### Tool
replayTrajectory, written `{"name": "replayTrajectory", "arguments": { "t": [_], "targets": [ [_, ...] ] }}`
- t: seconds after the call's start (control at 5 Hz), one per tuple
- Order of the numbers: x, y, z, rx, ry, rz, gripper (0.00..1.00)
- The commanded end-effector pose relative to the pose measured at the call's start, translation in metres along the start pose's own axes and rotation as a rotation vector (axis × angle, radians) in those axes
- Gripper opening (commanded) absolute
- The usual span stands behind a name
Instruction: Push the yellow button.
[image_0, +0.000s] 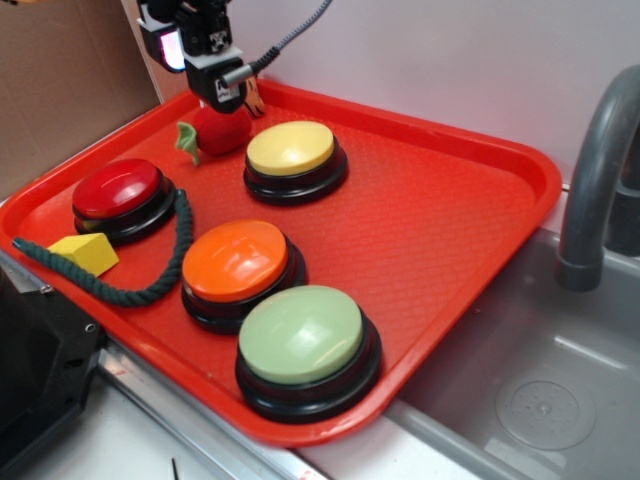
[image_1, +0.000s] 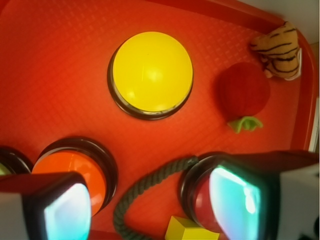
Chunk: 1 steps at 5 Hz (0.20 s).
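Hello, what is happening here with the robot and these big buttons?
A robot arm hangs above the back of a red tray that holds four domed buttons. Its gripper is in the air over a red plush fruit, beside the yellow button, and holds nothing. The wrist camera looks down on the yellow button, with both fingers apart at the bottom of the view. The button is not yet touched. The red, orange and green buttons, a dark rope and a small yellow block lie nearer the front.

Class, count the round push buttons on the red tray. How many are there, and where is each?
4. The yellow button sits farthest back, the red button at the left, the orange button in the middle, the green button nearest the front edge. None appears hidden.
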<state>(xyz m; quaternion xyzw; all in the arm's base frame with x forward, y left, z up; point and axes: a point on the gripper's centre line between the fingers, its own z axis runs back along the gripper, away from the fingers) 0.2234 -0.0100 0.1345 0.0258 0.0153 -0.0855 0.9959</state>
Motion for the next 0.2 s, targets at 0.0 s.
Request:
{"name": "replayTrajectory", "arguments": {
  "t": [0.0],
  "targets": [
    [0.0027, -0.0007, 0.0033, 0.028, -0.052, 0.018, 1.0]
  ]
}}
